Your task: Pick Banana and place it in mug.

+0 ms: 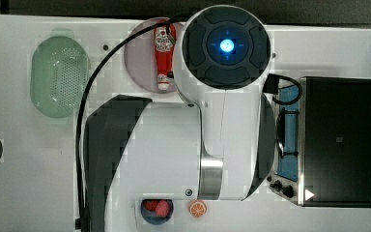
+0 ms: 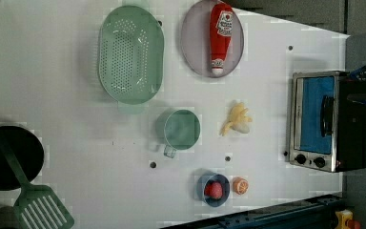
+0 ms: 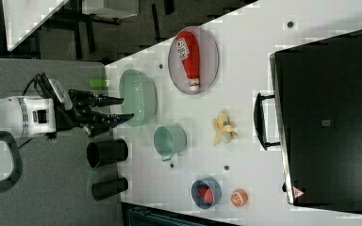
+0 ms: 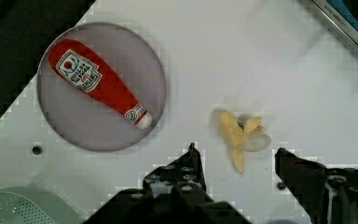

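At the bottom of the wrist view the gripper [image 4: 235, 156] stands partly open with nothing between its fingers, the banana [image 4: 240, 136] lying on the white table [image 4: 242, 56] just beyond its tips. In the left view the banana sits centre-right, near the teal mug [image 2: 181, 130] at mid-frame; farther off, the ketchup bottle [image 2: 220, 36] rests on a plate [image 2: 194, 43] at the top

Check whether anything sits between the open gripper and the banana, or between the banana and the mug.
Nothing visible does. In the wrist view the gripper is open with bare table between its fingers and the banana. In the left view only bare table separates the banana from the mug; the plate and bowl lie off that line.
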`<act>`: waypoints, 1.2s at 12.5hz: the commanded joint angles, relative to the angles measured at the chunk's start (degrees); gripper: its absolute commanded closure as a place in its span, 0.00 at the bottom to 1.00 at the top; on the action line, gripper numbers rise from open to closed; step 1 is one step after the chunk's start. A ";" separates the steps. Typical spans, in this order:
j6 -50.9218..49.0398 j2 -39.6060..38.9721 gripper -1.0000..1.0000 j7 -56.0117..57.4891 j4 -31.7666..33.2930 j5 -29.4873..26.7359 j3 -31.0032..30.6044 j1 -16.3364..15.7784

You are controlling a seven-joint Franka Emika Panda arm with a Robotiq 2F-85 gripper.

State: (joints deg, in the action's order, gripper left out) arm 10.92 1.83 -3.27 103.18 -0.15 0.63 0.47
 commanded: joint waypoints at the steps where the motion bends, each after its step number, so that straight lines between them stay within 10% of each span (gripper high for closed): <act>1: -9.81 21.52 0.23 4.98 14.63 0.57 2.76 1.65; 3: -9.57 21.25 0.01 5.27 16.66 0.56 2.70 1.60; 15: 34.28 0.80 0.00 38.75 37.81 0.57 0.96 1.28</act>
State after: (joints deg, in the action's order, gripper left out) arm 43.62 -0.83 26.19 143.58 0.29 1.41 1.89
